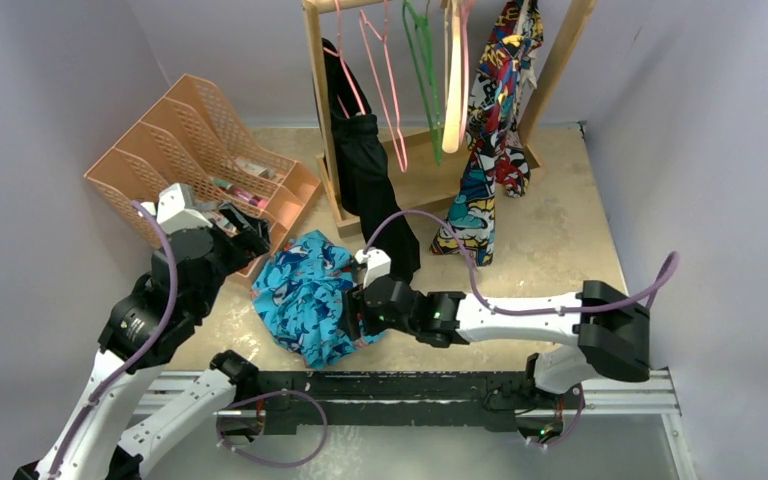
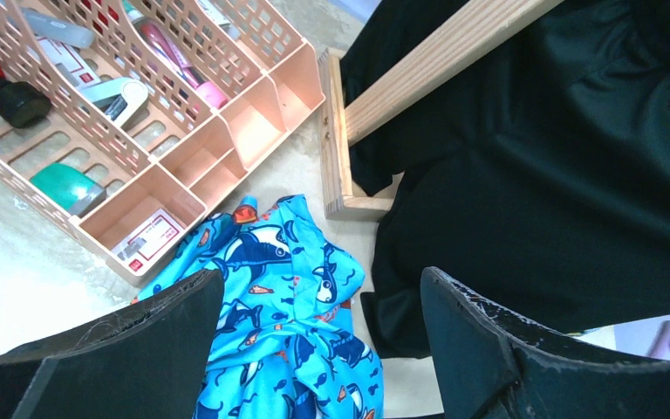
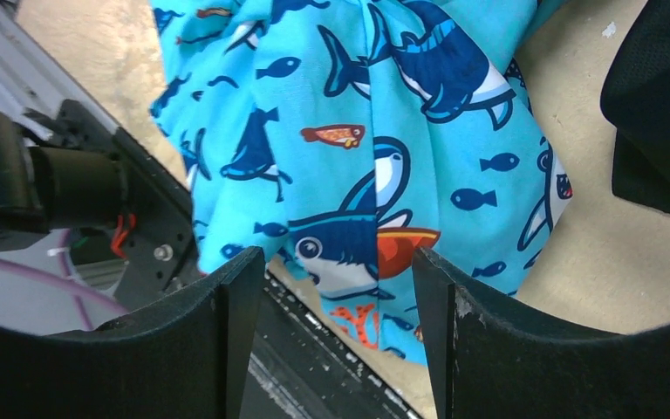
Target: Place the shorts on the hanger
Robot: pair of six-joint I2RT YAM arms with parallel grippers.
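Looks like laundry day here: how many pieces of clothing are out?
3: blue shorts crumpled on the table; black garment and colourful garment hanging on the wooden rack.

Table (image 1: 560,240): beige, mottled
Rack (image 1: 317,110): wooden, standing on it
Shorts (image 1: 305,295): crumpled, in front of rack
Organizer (image 1: 190,140): left of rack

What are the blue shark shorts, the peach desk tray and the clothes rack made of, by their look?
The shorts: probably thin soft cloth, matte, since it bunches in folds. The tray: moulded plastic, smooth, with slotted walls. The rack: bare pale wood, grain showing.
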